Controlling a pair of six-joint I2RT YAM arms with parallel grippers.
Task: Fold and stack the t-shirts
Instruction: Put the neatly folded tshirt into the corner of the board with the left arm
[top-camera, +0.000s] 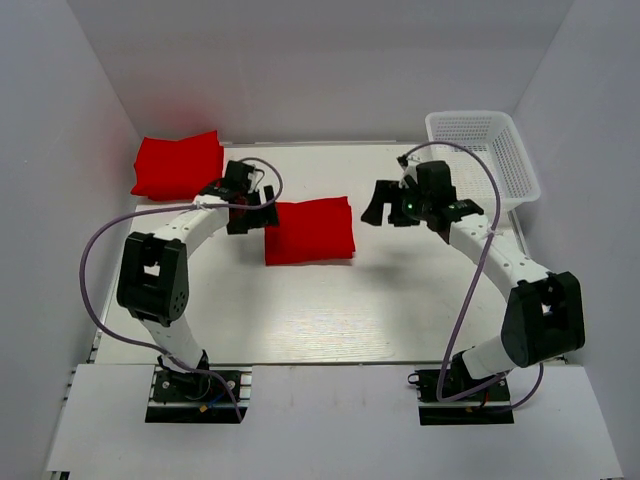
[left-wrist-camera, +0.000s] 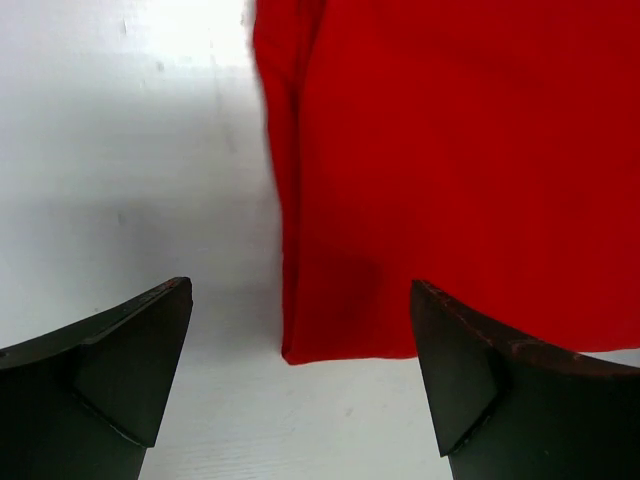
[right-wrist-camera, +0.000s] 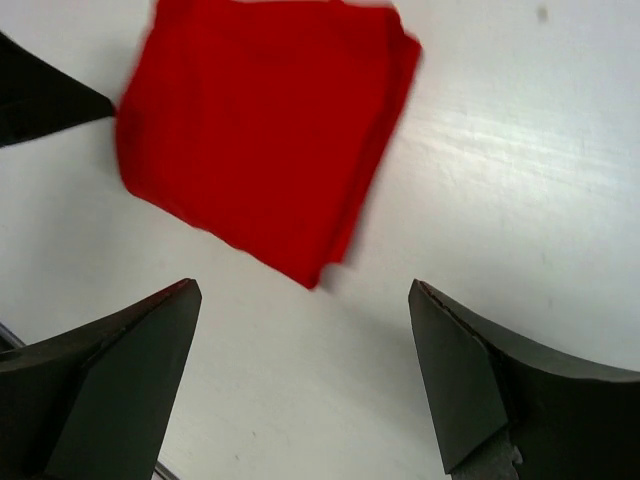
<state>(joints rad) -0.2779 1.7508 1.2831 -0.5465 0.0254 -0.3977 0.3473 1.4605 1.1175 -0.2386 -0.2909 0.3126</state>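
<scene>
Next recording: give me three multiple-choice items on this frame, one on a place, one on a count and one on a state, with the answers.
1. The white basket sits: A far left; B between the arm bases; C far right.
2. Red t-shirts on the table: A one; B two; C four.
3. The left tool is: A open; B shut on a shirt; C out of view.
Answers: C, it stands at the table's far right corner; B, one lies folded mid-table and one far left; A, its fingers stand apart at a shirt's edge.
</scene>
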